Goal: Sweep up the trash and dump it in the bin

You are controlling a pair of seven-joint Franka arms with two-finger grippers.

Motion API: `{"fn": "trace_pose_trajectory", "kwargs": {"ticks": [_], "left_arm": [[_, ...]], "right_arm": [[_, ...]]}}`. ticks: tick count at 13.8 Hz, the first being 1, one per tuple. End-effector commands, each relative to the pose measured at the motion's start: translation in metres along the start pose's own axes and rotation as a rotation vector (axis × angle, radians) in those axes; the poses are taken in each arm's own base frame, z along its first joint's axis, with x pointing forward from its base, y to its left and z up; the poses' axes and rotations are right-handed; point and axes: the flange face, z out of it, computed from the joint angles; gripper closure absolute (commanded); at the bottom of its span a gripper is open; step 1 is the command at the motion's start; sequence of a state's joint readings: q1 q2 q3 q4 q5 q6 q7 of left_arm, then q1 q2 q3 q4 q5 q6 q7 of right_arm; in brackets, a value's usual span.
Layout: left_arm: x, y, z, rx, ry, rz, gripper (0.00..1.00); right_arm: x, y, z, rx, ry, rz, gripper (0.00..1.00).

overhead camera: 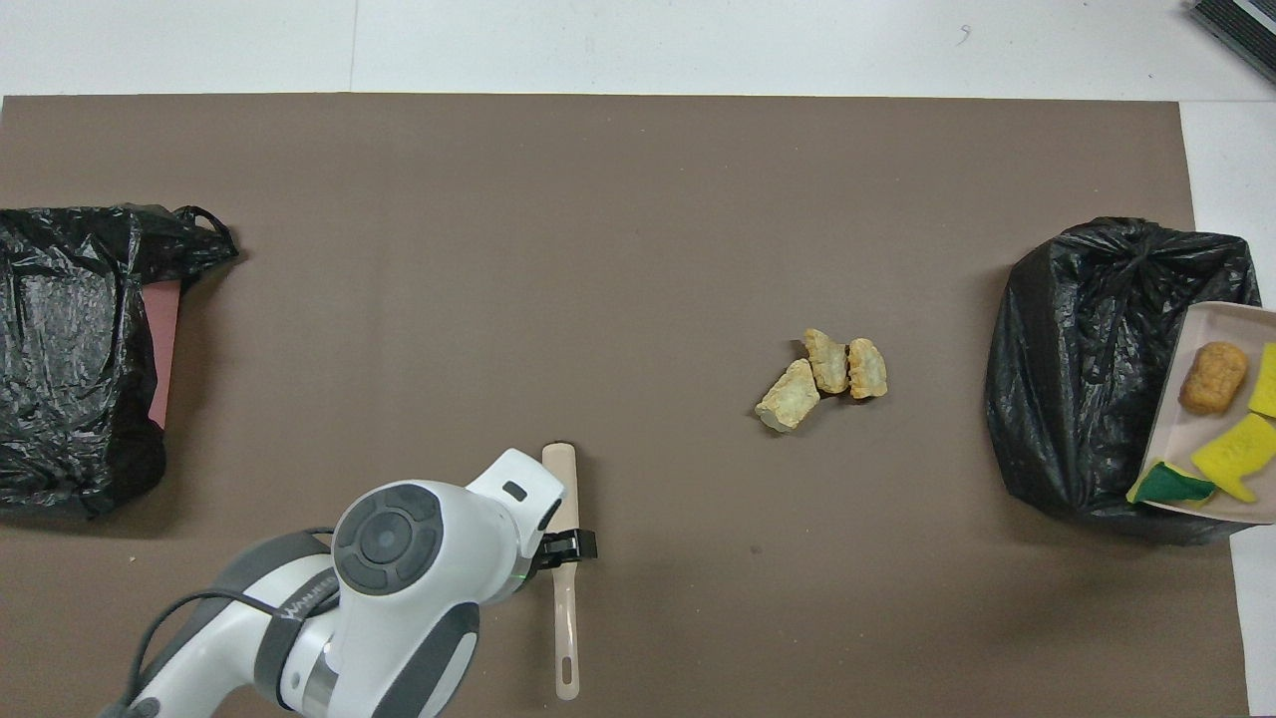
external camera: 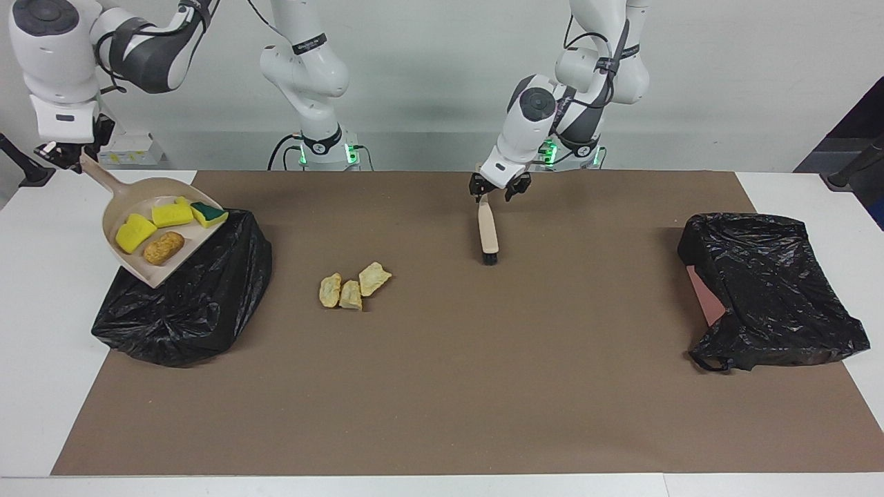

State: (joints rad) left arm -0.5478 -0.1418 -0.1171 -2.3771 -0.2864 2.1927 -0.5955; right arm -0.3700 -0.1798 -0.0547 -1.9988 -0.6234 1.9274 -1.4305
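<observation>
A: Start big. What lies under the two sets of jaws?

B: A brown mat covers most of the white table. A black-bagged bin sits at the right arm's end, below and just beside the right gripper. A second bagged bin sits at the left arm's end, well apart from both grippers

A: And the right jaws?

B: Pressed onto the handle of the beige dustpan, up in the air. The pan slopes down from them, its open mouth over the nearer bin's top

A: The left arm?

B: The left gripper is low over the mat, jaws spread, over the middle of the beige brush. The brush lies flat on the mat, its black bristles pointing away from the robots. I cannot tell whether the fingers touch the handle

A: Where is the trash?

B: In two lots. In the pan, below the right jaws: two bright yellow sponge bits, a green-backed sponge bit at the pan's lip, and a golden-brown lump. On the mat, between the two grippers and well apart from either: three pale yellow-tan chunks, touching one another, farther from the robots than the brush
</observation>
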Motion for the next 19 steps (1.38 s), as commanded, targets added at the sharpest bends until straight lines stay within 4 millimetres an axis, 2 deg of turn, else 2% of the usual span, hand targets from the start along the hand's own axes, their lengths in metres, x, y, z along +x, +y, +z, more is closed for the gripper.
{"fn": "trace_pose_trajectory", "kwargs": {"ticks": [1,2,4,6,8,11,12,14,15,16,19], "left_arm": [[0.049,-0.016,-0.029,0.002,0.022,-0.003,0.00],[0.070,-0.029,-0.043,0.003,0.051,-0.012,0.00],[0.098,-0.041,-0.055,0.010,0.076,-0.028,0.00],[0.128,-0.069,-0.079,0.043,0.116,-0.011,0.00],[0.148,-0.094,-0.111,0.033,0.146,0.053,0.00],[0.171,-0.125,-0.153,0.017,0.200,0.086,0.00],[0.174,-0.127,-0.167,0.016,0.220,0.114,0.00],[0.179,-0.145,-0.199,0.023,0.218,0.138,0.00],[0.179,-0.146,-0.211,0.054,0.195,0.170,0.00],[0.177,-0.147,-0.226,0.099,0.182,0.209,0.00],[0.171,-0.152,-0.264,0.142,0.147,0.231,0.00]], "right_arm": [[0.003,-0.003,-0.003,-0.034,-0.080,-0.072,1.00],[0.003,-0.004,-0.003,-0.038,-0.128,-0.098,1.00],[0.007,-0.005,-0.009,-0.047,-0.182,-0.141,1.00],[0.010,-0.004,-0.012,-0.056,-0.240,-0.181,1.00],[0.008,-0.003,-0.016,-0.069,-0.292,-0.202,1.00],[0.028,0.000,-0.033,-0.095,-0.365,-0.232,1.00],[0.033,0.003,-0.037,-0.105,-0.376,-0.236,1.00],[0.042,0.008,-0.049,-0.131,-0.390,-0.234,1.00],[0.050,0.012,-0.056,-0.147,-0.428,-0.260,1.00],[0.060,0.015,-0.071,-0.180,-0.477,-0.289,1.00],[0.072,0.023,-0.085,-0.202,-0.518,-0.309,1.00]]}}
